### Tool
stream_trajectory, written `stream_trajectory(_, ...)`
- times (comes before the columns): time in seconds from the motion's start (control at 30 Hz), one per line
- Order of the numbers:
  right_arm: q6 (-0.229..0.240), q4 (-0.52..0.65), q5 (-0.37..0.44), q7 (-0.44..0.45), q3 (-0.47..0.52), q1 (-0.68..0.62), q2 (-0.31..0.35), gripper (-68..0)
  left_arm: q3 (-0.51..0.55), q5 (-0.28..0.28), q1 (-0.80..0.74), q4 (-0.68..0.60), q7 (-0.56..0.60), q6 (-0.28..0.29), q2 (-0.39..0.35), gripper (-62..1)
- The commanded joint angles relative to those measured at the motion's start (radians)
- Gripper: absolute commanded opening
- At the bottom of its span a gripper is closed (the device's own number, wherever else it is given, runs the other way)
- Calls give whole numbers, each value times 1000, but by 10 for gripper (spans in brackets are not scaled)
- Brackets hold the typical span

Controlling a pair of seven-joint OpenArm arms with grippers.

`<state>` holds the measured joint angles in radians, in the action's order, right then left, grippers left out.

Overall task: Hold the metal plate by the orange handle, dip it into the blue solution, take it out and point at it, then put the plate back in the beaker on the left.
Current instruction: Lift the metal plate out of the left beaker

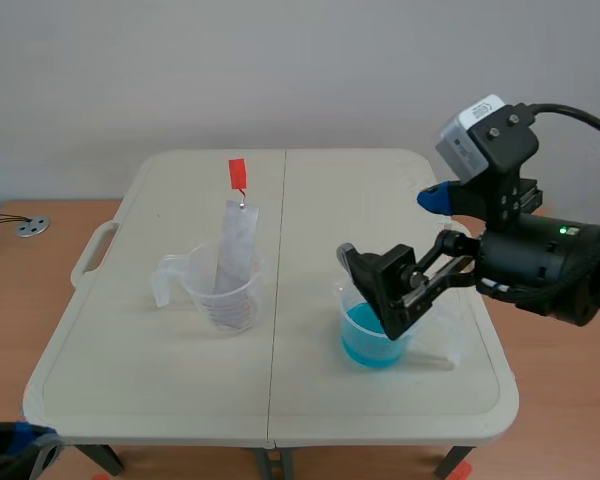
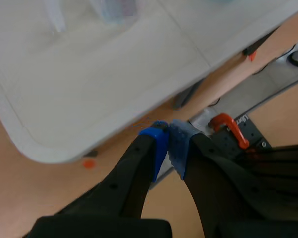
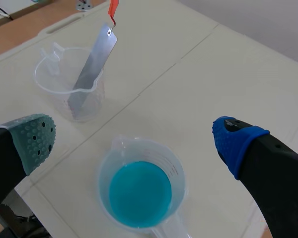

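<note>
Task looks barely started, nothing dipped yet. The metal plate [image 1: 236, 245] stands tilted in the clear beaker on the left [image 1: 227, 296], with its orange handle [image 1: 239, 175] sticking up, untouched. The right gripper [image 3: 134, 140] is wide open and holds nothing, hovering above the beaker of blue solution [image 3: 140, 193]. The left gripper [image 2: 169, 144] is closed on nothing, low by the near edge of the table [image 1: 180, 400]. All left to do: grab the handle, dip, lift out, point, return.
</note>
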<state>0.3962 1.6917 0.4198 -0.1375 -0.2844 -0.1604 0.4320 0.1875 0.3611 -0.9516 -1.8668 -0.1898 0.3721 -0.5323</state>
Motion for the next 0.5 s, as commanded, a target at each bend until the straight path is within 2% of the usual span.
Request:
stream_trajectory(0.0, -4, -13, 11, 1, -4, 43, -18, -10, 21, -10, -53, -10, 13, 5, 0, -566)
stream_trajectory(0.13, -4, -84, 11, -7, -45, 126, -74, -10, 52, -43, -156, -10, 12, 5, 0, -566)
stream_trajectory(0.47, -3, -285, 11, -37, -144, 320, -212, -10, 64, -44, -303, -10, 13, 5, 0, -566)
